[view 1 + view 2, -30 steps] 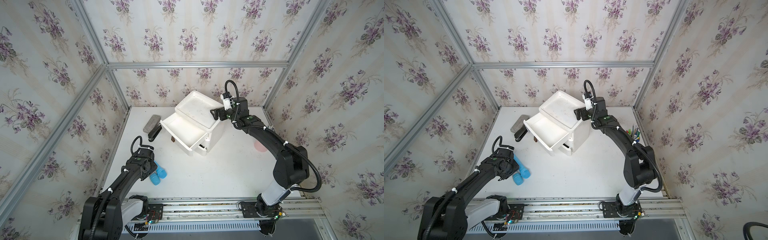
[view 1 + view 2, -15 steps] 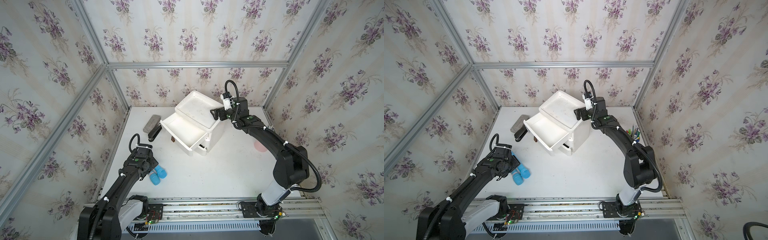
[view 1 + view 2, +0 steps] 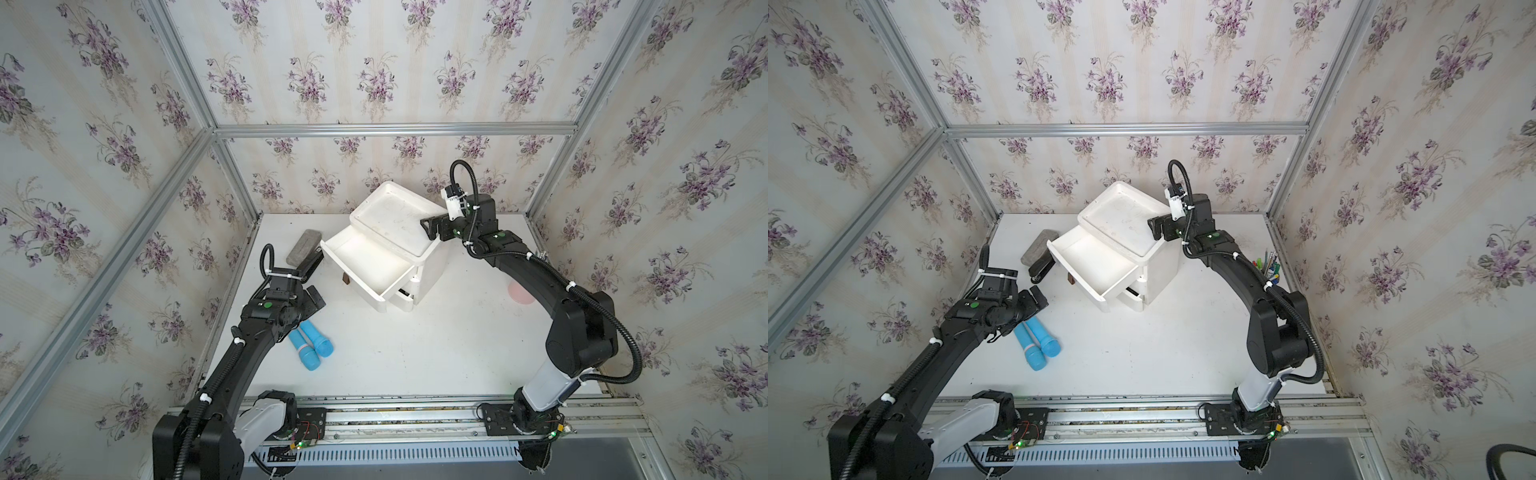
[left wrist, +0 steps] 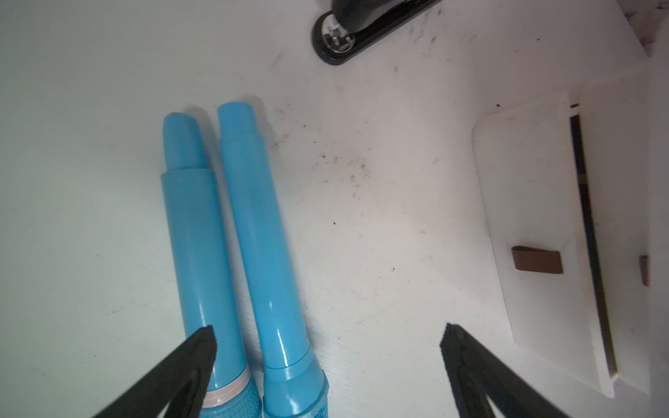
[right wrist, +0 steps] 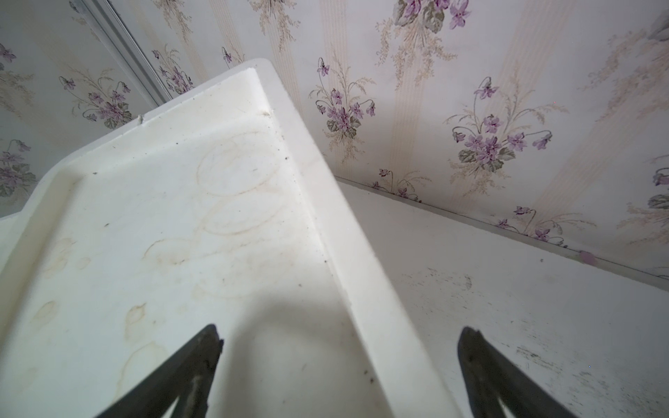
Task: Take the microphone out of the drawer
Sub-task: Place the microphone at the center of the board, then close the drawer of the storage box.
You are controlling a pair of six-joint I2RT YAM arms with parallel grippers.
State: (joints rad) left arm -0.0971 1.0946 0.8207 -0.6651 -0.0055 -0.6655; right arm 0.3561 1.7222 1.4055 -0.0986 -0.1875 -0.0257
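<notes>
Two blue microphones (image 3: 318,341) (image 3: 301,353) lie side by side on the white table, left of the cabinet; both top views (image 3: 1045,338) and the left wrist view (image 4: 260,235) show them. My left gripper (image 3: 313,297) (image 4: 327,336) hovers open just behind their handles, holding nothing. The white drawer (image 3: 349,276) (image 3: 1096,257) stands pulled out of the cabinet (image 3: 432,270) and shows only its bare white floor. Its front with a brown handle (image 4: 537,260) faces the left wrist camera. My right gripper (image 3: 430,228) (image 5: 340,340) is open over the right edge of the cabinet's top.
A grey block (image 3: 303,248) and a black stapler (image 3: 311,266) (image 4: 362,32) lie by the left wall behind the left gripper. A pink disc (image 3: 519,293) lies right of the cabinet. Pens (image 3: 1268,266) stand by the right wall.
My left gripper has opened wide and drawn back from the blue microphones toward the stapler. The microphones stay on the table. The right arm has not moved.
</notes>
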